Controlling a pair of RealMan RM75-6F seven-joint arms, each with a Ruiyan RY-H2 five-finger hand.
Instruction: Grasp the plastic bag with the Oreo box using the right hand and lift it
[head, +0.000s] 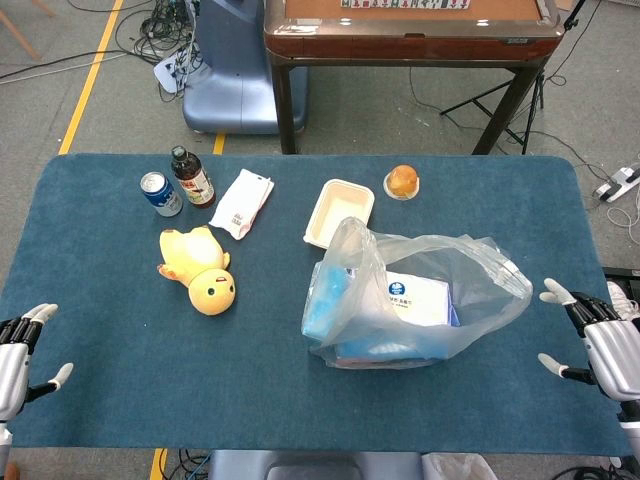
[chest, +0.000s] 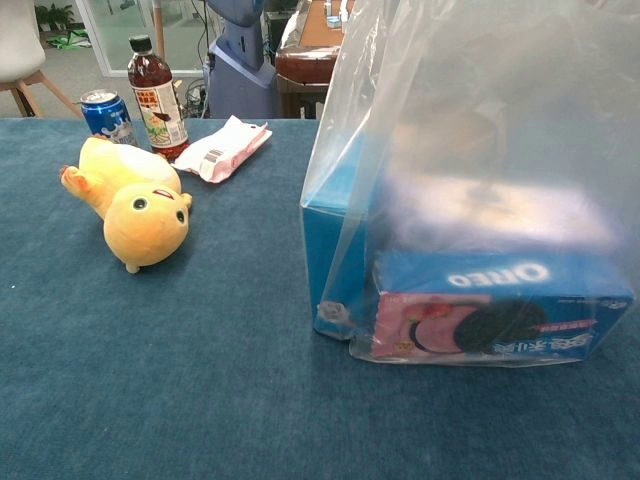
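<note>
A clear plastic bag (head: 440, 285) stands on the blue table (head: 120, 400), right of centre, its mouth gaping upward. Inside lie a blue Oreo box (chest: 500, 315) and a second blue box (chest: 330, 250); the head view shows a white box top (head: 415, 298) through the film. My right hand (head: 600, 345) hovers at the table's right edge, apart from the bag, fingers spread and holding nothing. At the left edge my left hand (head: 20, 355) is likewise open and empty. Neither hand shows in the chest view.
A yellow plush duck (head: 200, 270) lies left of the bag. Behind it stand a blue can (head: 160, 193), a dark bottle (head: 191, 177) and a white-pink packet (head: 243, 203). A white foam tray (head: 340, 212) and a bun (head: 402, 182) sit behind the bag.
</note>
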